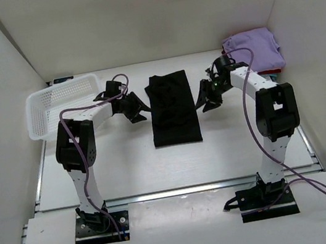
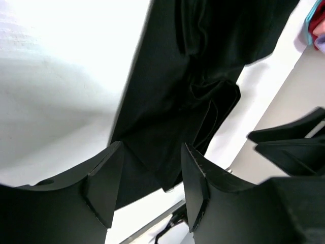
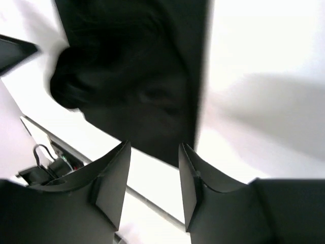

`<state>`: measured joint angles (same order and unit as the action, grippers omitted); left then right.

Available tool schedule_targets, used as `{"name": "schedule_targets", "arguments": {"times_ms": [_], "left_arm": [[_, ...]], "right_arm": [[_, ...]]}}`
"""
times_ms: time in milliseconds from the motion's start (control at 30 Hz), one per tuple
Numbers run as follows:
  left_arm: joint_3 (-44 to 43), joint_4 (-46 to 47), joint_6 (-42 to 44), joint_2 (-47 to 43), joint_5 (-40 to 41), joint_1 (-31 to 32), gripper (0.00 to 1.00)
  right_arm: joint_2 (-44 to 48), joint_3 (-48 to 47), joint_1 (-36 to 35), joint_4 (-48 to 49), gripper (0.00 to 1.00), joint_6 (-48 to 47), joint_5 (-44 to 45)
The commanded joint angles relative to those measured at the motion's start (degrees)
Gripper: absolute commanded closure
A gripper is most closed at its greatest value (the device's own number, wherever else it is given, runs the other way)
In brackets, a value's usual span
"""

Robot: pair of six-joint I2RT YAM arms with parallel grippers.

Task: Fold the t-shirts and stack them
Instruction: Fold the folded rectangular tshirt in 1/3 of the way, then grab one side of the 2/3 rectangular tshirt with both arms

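The black t-shirt (image 1: 173, 109) lies folded into a long narrow strip in the middle of the table. My left gripper (image 1: 139, 113) hovers just off its left edge, my right gripper (image 1: 205, 103) just off its right edge. In the left wrist view the left gripper (image 2: 152, 170) is open, and the black t-shirt (image 2: 188, 86) lies beyond its tips, not between them. The right gripper (image 3: 154, 170) is open too, with the black t-shirt (image 3: 137, 76) ahead of it. Folded t-shirts with lavender on top (image 1: 254, 49) sit stacked at the back right.
A white mesh basket (image 1: 63, 107) stands at the back left. White walls close in the table on three sides. A metal rail runs along the near edge (image 1: 174, 191). Teal and red edges of the folded t-shirts (image 2: 316, 25) show in the left wrist view.
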<state>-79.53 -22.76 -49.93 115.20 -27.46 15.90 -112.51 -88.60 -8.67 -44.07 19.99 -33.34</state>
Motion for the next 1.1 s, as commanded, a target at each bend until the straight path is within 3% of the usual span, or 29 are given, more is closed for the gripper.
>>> {"name": "schedule_targets", "arguments": {"times_ms": [0,200,367,733,800,833,867,900,1067], "left_arm": [[2.24,-0.79,1.59,-4.18,-1.63,1.32,0.4],[18.24,1.75,-1.57,-14.46,-1.46,4.22,0.36],[25.11,1.58,-2.62,-18.96,1.98,6.69,0.35],[19.42,6.5,-4.82,-8.42,9.88,10.29,0.34],[17.31,8.69,-5.79,-5.96,9.27,10.46,0.48],[16.26,8.96,-6.4,-5.6,8.66,10.38,0.69],[15.55,9.84,-6.93,-5.6,8.65,10.38,0.91],[13.71,9.41,-7.46,-6.21,7.96,10.12,0.99],[9.21,4.22,-5.35,-12.87,9.62,10.03,1.0]], "right_arm": [[6.41,6.58,1.37,0.12,0.59,0.49,0.39],[12.13,22.83,2.25,5.74,0.56,1.89,-4.0],[13.89,29.61,0.5,10.85,0.52,4.88,-5.16],[6.26,31.48,-2.84,20.78,0.52,7.44,-5.86],[4.76,30.16,-3.55,21.48,0.6,7.0,-6.12],[4.32,28.93,-3.29,20.88,0.83,6.99,-6.12],[3.71,28.05,-2.76,20.0,1.0,7.26,-6.99],[4.66,26.56,-2.15,19.3,1.0,6.91,-8.22],[13.08,20.75,-0.92,14.73,1.0,7.35,-6.12]]}}
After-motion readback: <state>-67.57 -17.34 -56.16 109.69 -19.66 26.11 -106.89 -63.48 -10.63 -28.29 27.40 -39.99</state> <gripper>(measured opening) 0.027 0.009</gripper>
